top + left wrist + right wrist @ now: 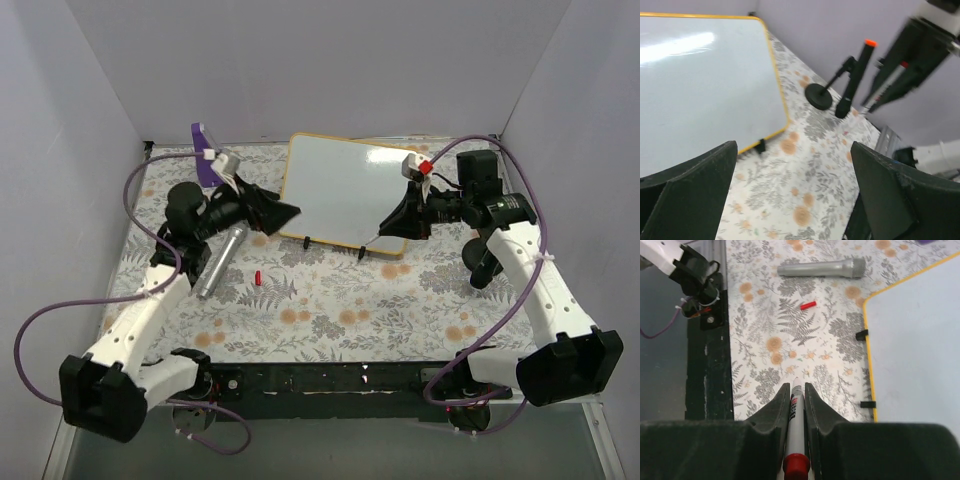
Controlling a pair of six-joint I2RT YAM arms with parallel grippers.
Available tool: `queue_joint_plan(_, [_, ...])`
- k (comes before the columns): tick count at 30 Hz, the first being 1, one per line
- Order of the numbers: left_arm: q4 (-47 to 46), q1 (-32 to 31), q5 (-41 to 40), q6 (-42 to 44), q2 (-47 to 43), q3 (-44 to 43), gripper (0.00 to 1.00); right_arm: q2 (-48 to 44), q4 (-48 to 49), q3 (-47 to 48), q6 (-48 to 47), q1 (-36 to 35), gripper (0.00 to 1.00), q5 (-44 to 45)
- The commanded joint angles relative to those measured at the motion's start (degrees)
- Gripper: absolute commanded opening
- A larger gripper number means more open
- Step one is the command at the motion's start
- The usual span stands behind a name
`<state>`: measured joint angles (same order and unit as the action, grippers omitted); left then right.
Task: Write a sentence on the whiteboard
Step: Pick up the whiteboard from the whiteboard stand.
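Although nothing is written on the whiteboard (345, 190), a marker (794, 412) is pinched by the right end effector (794, 389), the left end effector (792, 150) gaping empty; tip-to-board contact is judged next.

Honestly, nothing was properly readable here. The only print I could spot was a small red-and-dark label on the white barrel of the marker (794, 412), down at 6 o'clock in the right wrist view and pinched in the right gripper (795, 388). It was way too tiny and blurry to make out any letters. The whiteboard (345, 192), around 12 o'clock in the top view, showed only glare, with no writing I could read.
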<state>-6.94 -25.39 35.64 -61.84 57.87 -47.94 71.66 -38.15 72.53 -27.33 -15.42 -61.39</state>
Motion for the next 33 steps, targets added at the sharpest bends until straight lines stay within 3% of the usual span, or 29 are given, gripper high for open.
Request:
queue_joint_plan(1, [-4.6,16.5,15.4,-8.3,9.6,-3.9,0.98,-2.7,-3.4,0.4,-4.8,3.5,0.01,3.2])
queue_joint_plan(5, [-11.1,20.1,16.2,-10.1,25.8,-9.8,0.98,-4.7,-2.2,-1.7,-4.8,4.3,0.01,2.7])
queue_joint_plan(13, [-5.1,21.8,19.1,4.0,43.7,-22.8,0.98,-6.3,1.0,-6.3,-4.9,6.0,0.01,0.2])
queue_joint_plan(19, [-4.5,24.5,24.2,5.9,53.0,-29.0,0.98,-6.2,1.3,-6.8,-5.0,6.6,0.01,-1.8])
queue_joint_plan(26, [-15.9,24.9,31.4,0.4,61.4,-31.8,0.98,-6.6,1.9,-7.7,-4.5,7.1,0.01,-1.7])
queue_joint_plan(33, [-33.5,23.8,34.8,-14.5,66.9,-32.5,0.93,-5.7,2.1,-7.6,-4.2,7.5,0.01,-1.9])
